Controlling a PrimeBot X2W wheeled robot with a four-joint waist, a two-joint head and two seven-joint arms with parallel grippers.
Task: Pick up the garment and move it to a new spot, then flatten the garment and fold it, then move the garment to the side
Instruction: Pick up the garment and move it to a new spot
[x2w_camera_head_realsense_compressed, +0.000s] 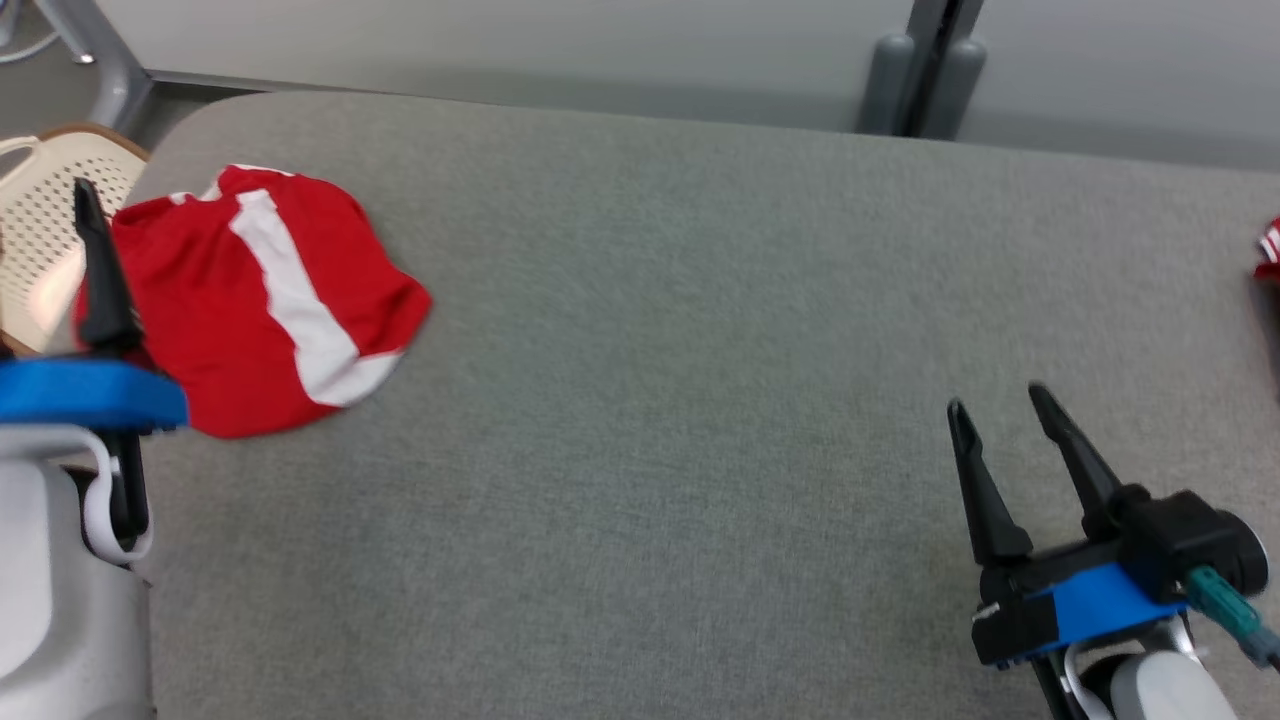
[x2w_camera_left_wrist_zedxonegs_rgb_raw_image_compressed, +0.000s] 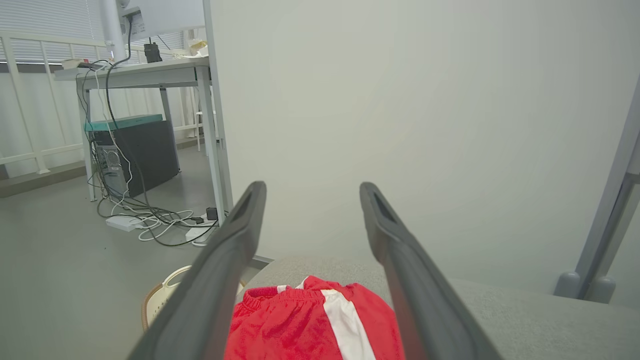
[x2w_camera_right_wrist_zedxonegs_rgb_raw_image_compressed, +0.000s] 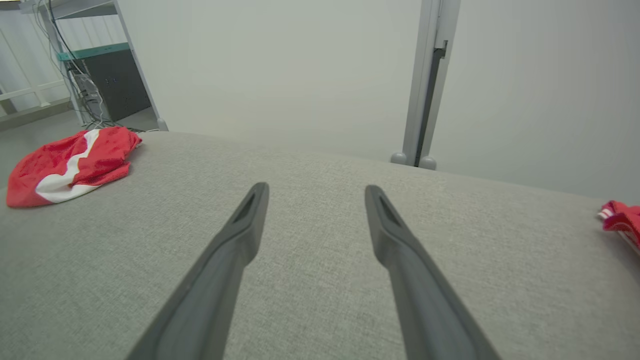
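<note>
Red garment (x2w_camera_head_realsense_compressed: 262, 300) beside left fingers (x2w_camera_head_realsense_compressed: 100, 280)

garment (x2w_camera_head_realsense_compressed: 270, 300): red with a white stripe, crumpled, upper left of frame, on grey desk (x2w_camera_head_realsense_compressed: 650, 350) near its rounded corner | left pincer (x2w_camera_head_realsense_compressed: 92, 215): left edge, one dark finger over garment's left rim | right pincer (x2w_camera_head_realsense_compressed: 1000, 400): lower right, fingers apart over bare desk | cream basket (x2w_camera_head_realsense_compressed: 40, 220): far left, off desk | red cloth (x2w_camera_head_realsense_compressed: 1270, 250): right edge

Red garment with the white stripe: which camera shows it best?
The head view: the red garment lies nearly whole, from above, on the table. The left wrist view cuts it off at the bottom edge; the right wrist view shows it small, far left.
</note>
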